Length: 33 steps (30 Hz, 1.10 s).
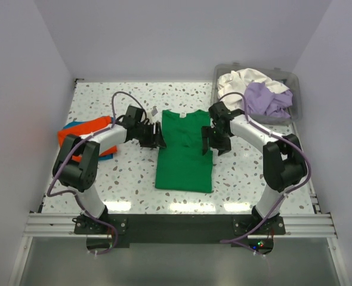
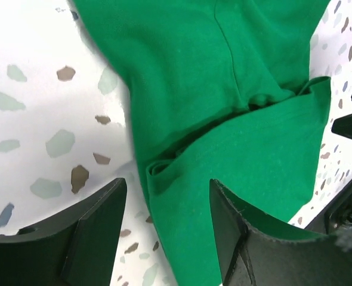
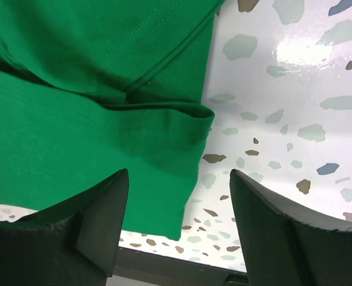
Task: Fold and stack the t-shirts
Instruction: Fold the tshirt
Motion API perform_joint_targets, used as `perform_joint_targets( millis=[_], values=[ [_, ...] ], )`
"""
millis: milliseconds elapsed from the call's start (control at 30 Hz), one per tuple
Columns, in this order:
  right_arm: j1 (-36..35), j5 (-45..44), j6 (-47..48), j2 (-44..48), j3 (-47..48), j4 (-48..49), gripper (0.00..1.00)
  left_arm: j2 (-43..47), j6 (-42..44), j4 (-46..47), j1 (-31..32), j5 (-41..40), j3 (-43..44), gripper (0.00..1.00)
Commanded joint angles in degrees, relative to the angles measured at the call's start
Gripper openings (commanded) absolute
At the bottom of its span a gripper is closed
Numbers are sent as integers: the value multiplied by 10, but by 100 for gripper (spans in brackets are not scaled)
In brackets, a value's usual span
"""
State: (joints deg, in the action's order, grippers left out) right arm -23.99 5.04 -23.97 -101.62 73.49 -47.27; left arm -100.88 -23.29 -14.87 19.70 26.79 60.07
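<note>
- The green shirt [image 1: 185,152] lies flat in the middle of the table [image 1: 134,179], collar toward 12 o'clock and hem folded up to mid-shirt; both sleeves look tucked inward, so it reads as a long narrow strip
- The next step looks like taking the strip by the two corners of its bottom folded edge, to fold it end over end
- To do that well, each pincer should bite all the layers at its corner of that edge; catching only the top layer would likely pull the fold open
- Both bites should sit level with each other, and the arms should lift and travel together toward 12 o'clock, so the crease runs straight from 9 to 3 o'clock
- The left gripper [image 1: 154,137] sits at the shirt's 9 o'clock edge, jaws spread wide and holding nothing; its wrist view shows the folded cloth edge between the fingers, and I cannot tell whether they touch it
- The right gripper [image 1: 210,140] sits at the 3 o'clock edge, also released and wide, straddling the shirt's side edge by the corner of the folded-up hem with nothing pinched
- An orange shirt [image 1: 83,132] lies at 9 o'clock of the green one
- A white shirt [image 1: 247,77] and a lavender shirt [image 1: 265,98] lie crumpled in the bin [image 1: 295,89] at 2 o'clock
</note>
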Motion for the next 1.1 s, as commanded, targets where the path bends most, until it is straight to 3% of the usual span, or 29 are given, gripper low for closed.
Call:
perform_joint_targets(
  millis=[0,233,400,700,1067],
  values=[
    [-1,1,0,51,-34,4,72,59,27,0,2,-5,-18,63],
    [-14,112,-27,157,-174,38,61,100,70,-59,30,55,-98,63],
    [-52,126,-63,193,-238,62,55,127,59,-89,74,47,-130,62],
    [-72,139,-89,205,-289,74,50,177,18,-151,94,-6,-167,59],
    [-85,150,-86,165,-314,113,43,148,5,-92,102,58,-206,58]
  ],
)
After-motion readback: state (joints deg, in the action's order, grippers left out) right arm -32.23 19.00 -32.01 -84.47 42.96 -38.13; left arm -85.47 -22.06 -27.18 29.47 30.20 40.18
